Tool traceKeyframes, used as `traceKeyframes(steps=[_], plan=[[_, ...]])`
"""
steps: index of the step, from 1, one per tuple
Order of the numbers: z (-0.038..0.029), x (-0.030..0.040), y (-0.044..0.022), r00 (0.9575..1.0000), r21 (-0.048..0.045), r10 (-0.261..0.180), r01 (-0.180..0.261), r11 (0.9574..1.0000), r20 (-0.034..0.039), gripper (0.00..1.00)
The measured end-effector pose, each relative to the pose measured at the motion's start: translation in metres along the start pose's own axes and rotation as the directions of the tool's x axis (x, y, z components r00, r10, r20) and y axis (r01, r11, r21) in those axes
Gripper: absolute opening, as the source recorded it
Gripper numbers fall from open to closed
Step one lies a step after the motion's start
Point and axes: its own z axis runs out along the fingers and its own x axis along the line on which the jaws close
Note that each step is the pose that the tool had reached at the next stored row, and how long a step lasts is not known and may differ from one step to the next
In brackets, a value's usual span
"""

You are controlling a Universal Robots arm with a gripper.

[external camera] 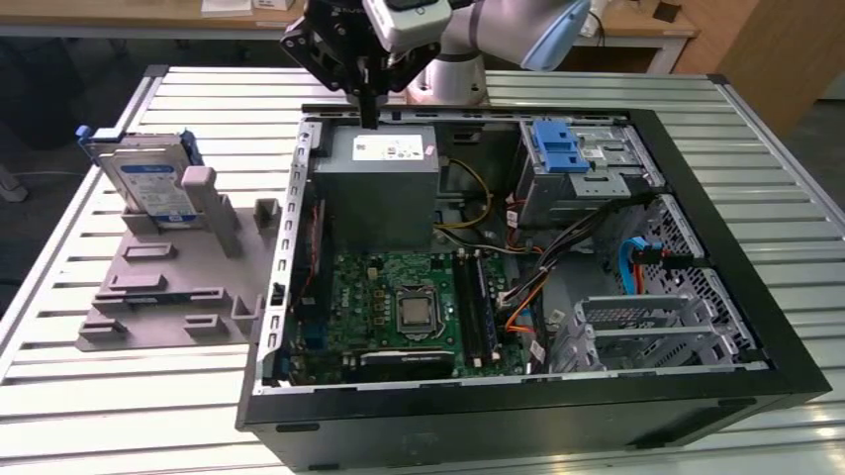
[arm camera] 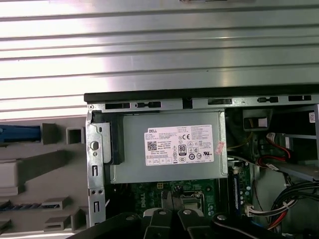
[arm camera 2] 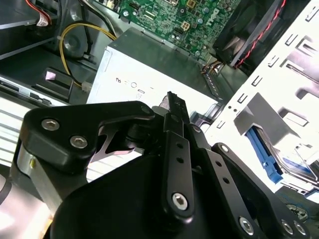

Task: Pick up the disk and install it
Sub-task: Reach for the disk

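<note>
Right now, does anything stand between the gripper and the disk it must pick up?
Yes, one thing. The gripper hangs over the grey metal box inside the computer case, while the disk stands upright in the grey fixture outside it, toward the exterior view's left. The case's side wall rises between them.

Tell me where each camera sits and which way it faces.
Exterior view: off the arm, above the table, looking down on the open computer case and the disk in its stand; arm and gripper show.
First wrist view: on the wrist, looking down past the gripper onto the grey box.
Second wrist view: beside the gripper's black links, facing into the case.
All three share the grey box.
</note>
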Motion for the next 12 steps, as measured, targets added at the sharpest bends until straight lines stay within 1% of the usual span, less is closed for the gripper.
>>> traceKeyframes(steps=[5, 12], plan=[[0.0, 0.0039, 0.0006, 1.0, 0.0, 0.0, 0.0, 1.0, 0.0, 0.11], [0.0, 0.0046, 0.0005, 1.0, 0.0, 0.0, 0.0, 1.0, 0.0, 0.11]])
